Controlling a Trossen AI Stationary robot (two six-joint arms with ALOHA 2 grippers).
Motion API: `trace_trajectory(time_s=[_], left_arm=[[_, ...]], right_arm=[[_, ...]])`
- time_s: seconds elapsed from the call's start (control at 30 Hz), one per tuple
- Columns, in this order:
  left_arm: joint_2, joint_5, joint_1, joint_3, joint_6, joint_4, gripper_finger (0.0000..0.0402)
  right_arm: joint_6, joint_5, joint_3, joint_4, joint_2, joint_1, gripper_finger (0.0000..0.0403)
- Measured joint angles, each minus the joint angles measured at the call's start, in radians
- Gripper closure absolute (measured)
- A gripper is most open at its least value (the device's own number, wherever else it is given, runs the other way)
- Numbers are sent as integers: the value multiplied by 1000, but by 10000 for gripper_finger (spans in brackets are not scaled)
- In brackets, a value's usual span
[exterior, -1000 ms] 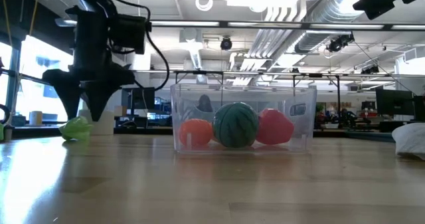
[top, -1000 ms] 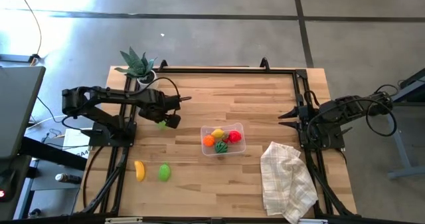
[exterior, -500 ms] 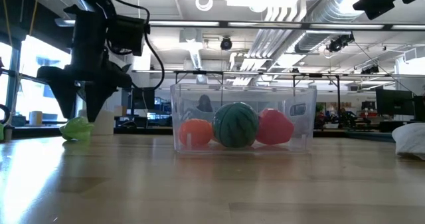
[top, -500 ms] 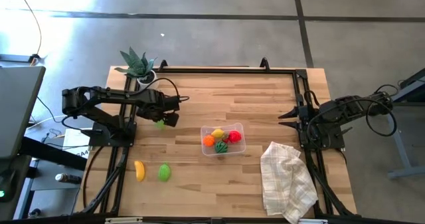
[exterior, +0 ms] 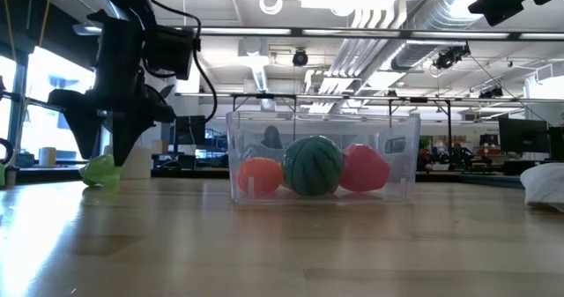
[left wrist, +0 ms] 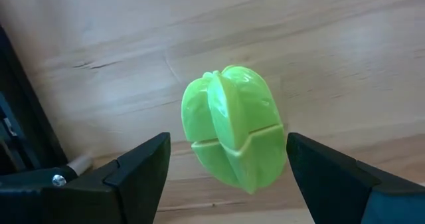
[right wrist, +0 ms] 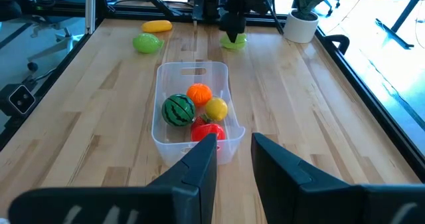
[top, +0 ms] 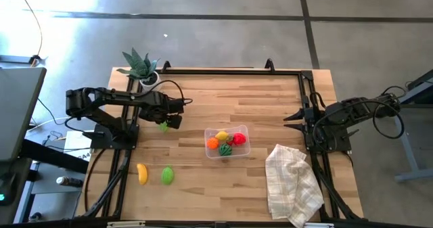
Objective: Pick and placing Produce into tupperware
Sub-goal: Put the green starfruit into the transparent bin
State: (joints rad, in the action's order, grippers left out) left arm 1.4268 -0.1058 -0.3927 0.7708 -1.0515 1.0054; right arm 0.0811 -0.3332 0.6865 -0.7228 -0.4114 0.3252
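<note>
A light-green piece of produce rests on the table at the far left. My left gripper points down over it, open, with one finger on either side; I see no touch. In the low view the fingers reach down to the piece. The clear tupperware stands mid-table and holds an orange, a lemon, a watermelon and a red pepper. A banana and another green piece lie near the front left. My right gripper waits at the table's right edge, its fingers a little apart and holding nothing.
A potted plant stands at the far left corner. A white checked cloth lies at the front right. A black frame rail runs along the table's edges. Bare wood lies between the tupperware and the far edge.
My left gripper has turned a little about its own axis above the green piece, staying open and in place. The green piece has not moved.
</note>
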Motion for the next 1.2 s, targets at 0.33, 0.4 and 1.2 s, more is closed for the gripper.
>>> trace_trajectory(time_s=[0.33,0.4,1.2], left_arm=[[67,17,0,0,24,-34,110],[85,28,0,0,25,-38,110],[117,-7,0,0,78,-119,110]], right_arm=[[0,0,0,0,0,0,318],[0,0,0,0,0,0,318],[0,0,0,0,0,0,318]])
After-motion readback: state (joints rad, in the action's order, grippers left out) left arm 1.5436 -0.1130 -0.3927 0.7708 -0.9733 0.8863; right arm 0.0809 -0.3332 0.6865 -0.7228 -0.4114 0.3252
